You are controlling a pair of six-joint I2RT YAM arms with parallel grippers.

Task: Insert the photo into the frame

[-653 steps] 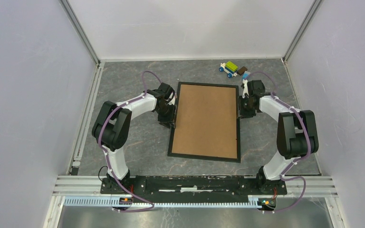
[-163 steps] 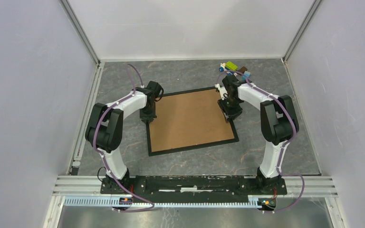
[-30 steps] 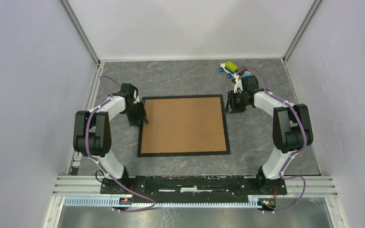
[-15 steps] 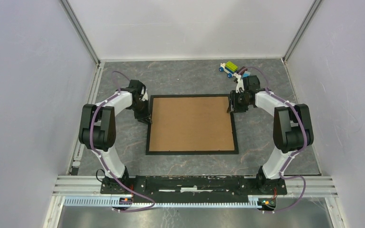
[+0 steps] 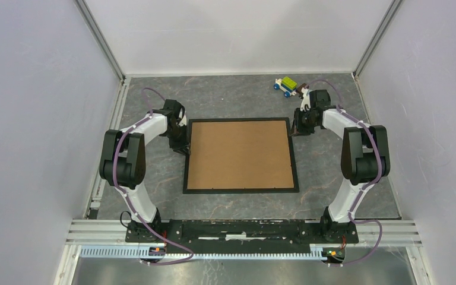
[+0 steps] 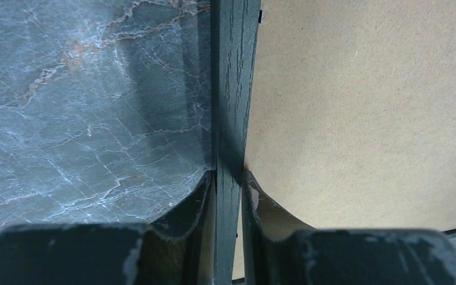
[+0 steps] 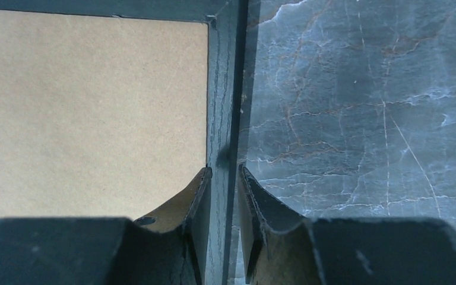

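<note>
Two robot arms are at opposite ends of a black picture frame (image 5: pixel 240 190), the left grasping it and the right closing on it, as it lies flat, back side up, on a grey marbled bench (image 5: pixel 237 95). A brown backing board (image 5: pixel 237 154) fills the frame's opening.

The left end effector (image 5: pixel 183 146) is clenched on the frame's left short rail. In the wrist view its two fingers pinch the dark wood from either side (image 6: pixel 228 178), one on the bench side and one over the board. The right end effector (image 5: pixel 294 129) is closing on the opposite short rail, close to the frame's far right corner, with its fingers likewise straddling the rail (image 7: pixel 222 172).

The frame's long axis runs across the bench from one arm to the other, so each end effector meets a short rail end-on and neither arm is clearly the nearer. A small toy car (image 5: pixel 287 86) sits beyond the frame's far right corner, well apart from it.

The photo appears in none of the views, and it cannot be told whether it lies under the board. With the board seated in the opening, that panel would probably have to be lifted before any print could go in or be checked, and both end effectors are occupied at the frame's ends.
</note>
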